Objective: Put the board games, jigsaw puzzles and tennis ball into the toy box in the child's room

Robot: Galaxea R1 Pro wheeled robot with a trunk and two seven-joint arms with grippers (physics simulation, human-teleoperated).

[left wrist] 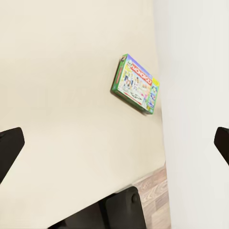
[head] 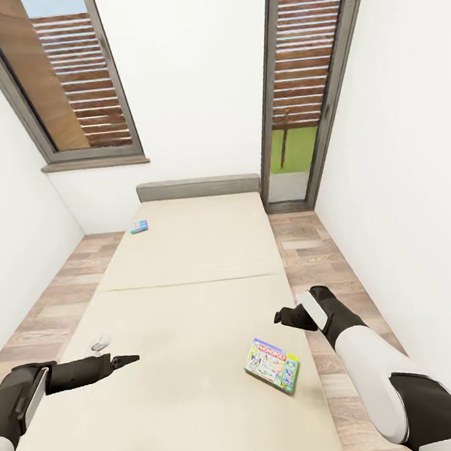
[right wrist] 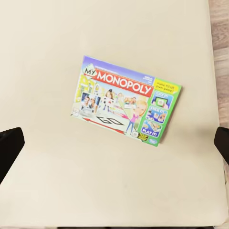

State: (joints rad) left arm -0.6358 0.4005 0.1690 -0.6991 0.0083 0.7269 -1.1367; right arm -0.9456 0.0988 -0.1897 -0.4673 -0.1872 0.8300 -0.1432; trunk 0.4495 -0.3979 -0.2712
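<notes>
Beige bed (head: 187,257) runs toward two windows. Two games on it: green-edged Monopoly box (head: 272,364) lies flat by the near right edge, long axis skewed; small blue box (head: 139,227) near the far left edge. Left gripper (head: 128,360) and right gripper (head: 285,316) both spread, holding nothing.

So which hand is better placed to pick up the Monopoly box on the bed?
The right hand. It hovers close to the Monopoly box, which lies centred in its wrist view, fingers spread. The left hand sits across the bed, farther away.
</notes>
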